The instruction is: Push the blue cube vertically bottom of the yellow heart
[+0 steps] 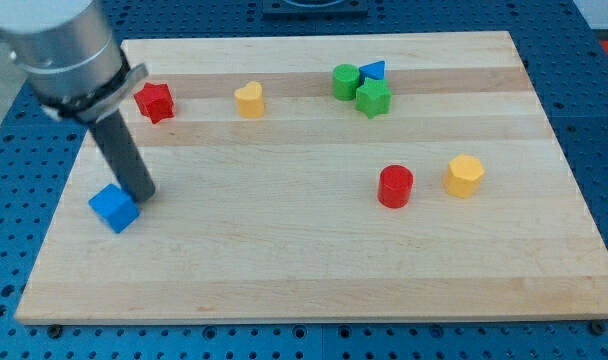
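Observation:
The blue cube lies near the left edge of the wooden board. The yellow heart sits near the view's top, to the right of and well above the cube. My tip rests on the board just at the cube's upper right side, touching or nearly touching it. The dark rod rises up and left to the grey arm at the view's top left.
A red star lies left of the heart. A green cylinder, a blue triangle and a green star cluster at the top right. A red cylinder and a yellow hexagon lie at the right.

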`<state>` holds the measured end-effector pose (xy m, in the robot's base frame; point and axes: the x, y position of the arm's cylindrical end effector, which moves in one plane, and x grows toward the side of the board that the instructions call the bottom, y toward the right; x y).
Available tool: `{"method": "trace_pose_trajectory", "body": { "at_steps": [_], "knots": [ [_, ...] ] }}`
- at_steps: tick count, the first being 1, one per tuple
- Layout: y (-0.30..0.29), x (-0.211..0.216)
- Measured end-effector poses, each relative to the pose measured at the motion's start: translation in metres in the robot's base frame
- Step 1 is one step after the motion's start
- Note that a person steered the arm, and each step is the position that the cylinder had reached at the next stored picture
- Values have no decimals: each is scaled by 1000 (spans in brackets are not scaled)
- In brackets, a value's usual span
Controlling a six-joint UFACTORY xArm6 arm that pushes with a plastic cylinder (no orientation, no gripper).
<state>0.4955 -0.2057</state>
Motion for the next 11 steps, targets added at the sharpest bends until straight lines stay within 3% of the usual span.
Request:
{"method": "trace_pose_trajectory", "body": {
  "at_steps": [1,3,4,5,11],
  "knots": [
    [22,15],
    [-25,-86],
    [-95,-91],
    [-99,-89],
    [-89,21]
  ]
}}
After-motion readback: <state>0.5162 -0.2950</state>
